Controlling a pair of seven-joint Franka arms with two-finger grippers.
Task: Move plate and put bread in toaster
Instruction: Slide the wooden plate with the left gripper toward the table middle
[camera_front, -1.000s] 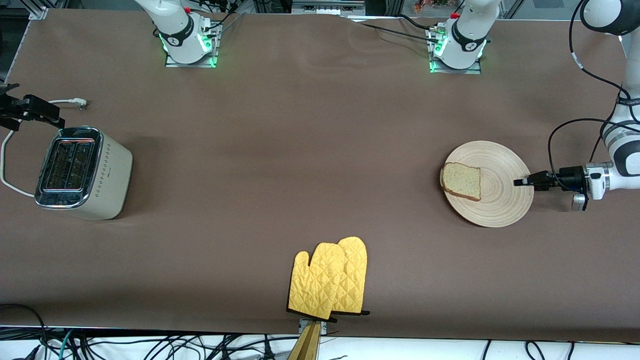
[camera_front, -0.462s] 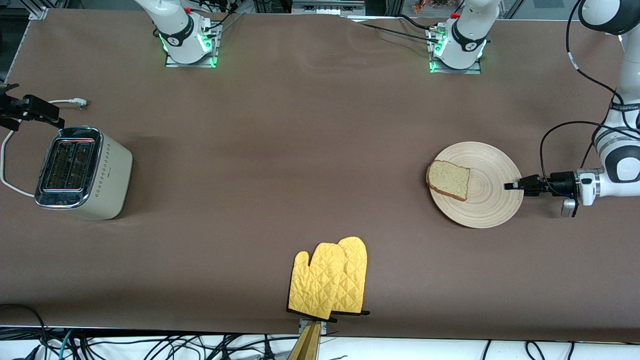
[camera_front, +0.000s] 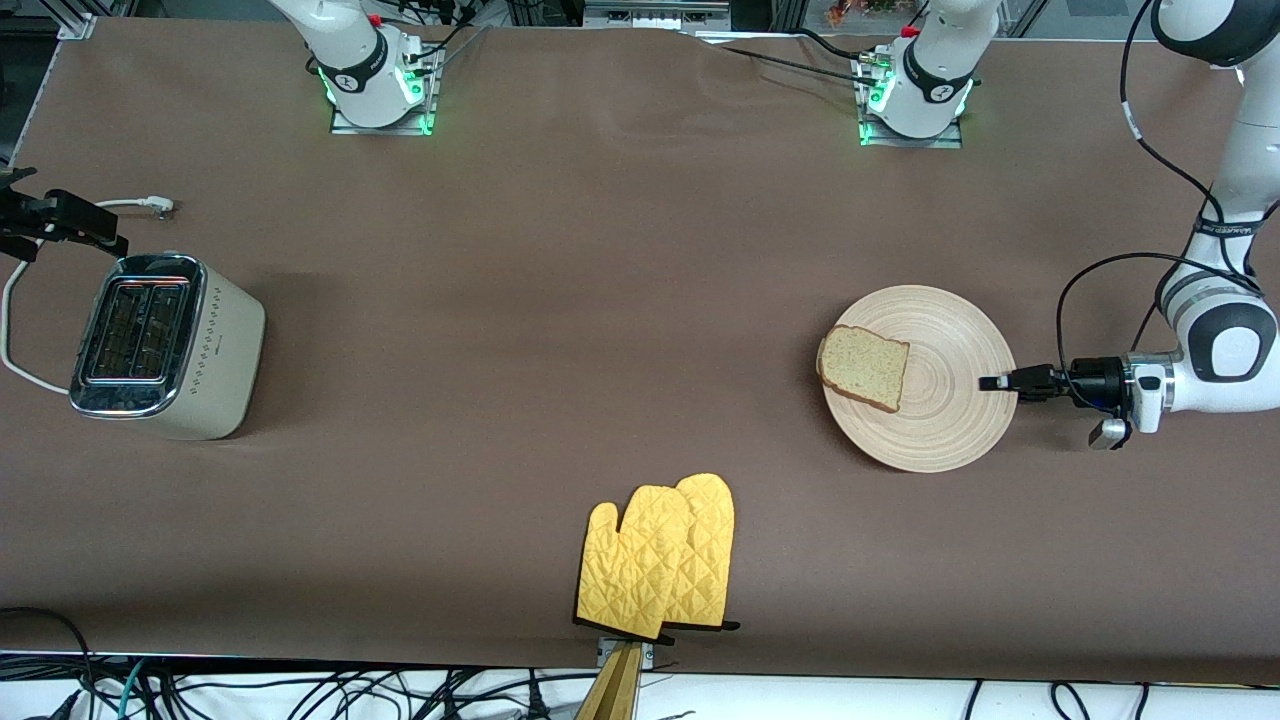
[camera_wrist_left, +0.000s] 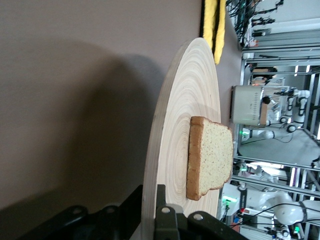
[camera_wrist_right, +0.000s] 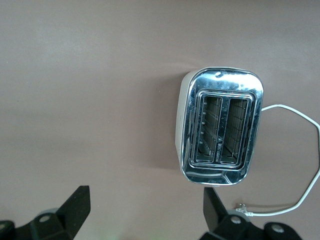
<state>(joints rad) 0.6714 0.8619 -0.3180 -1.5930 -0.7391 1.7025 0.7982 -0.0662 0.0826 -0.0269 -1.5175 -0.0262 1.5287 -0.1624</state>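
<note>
Clamped on the rim of the large round light-wood plate (camera_front: 918, 378), the left gripper (camera_front: 992, 383) holds it low over the brown table (camera_front: 600, 300) toward the left arm's end, roughly midway between the robots' edge and the camera's edge. From the left wrist view the jaws sit one above and one below the plate's edge, pinching it. On the plate lies the squarish slice of speckled tan bread with a dark crust (camera_front: 865, 367), at the side of the plate away from the gripper.

At the right arm's end stands the cream-beige two-slot toaster with a chrome top (camera_front: 165, 345), its white cord (camera_front: 25, 330) trailing beside it, both slots empty. Over the table beside it, toward the robots' edge, hangs the right gripper (camera_wrist_right: 145, 210), fingers spread wide and holding nothing.

A pair of yellow quilted oven mitts (camera_front: 660, 558) lies at the middle of the camera's edge.

By appearances the plate move is under way; the bread has yet to be picked up and dropped in.
</note>
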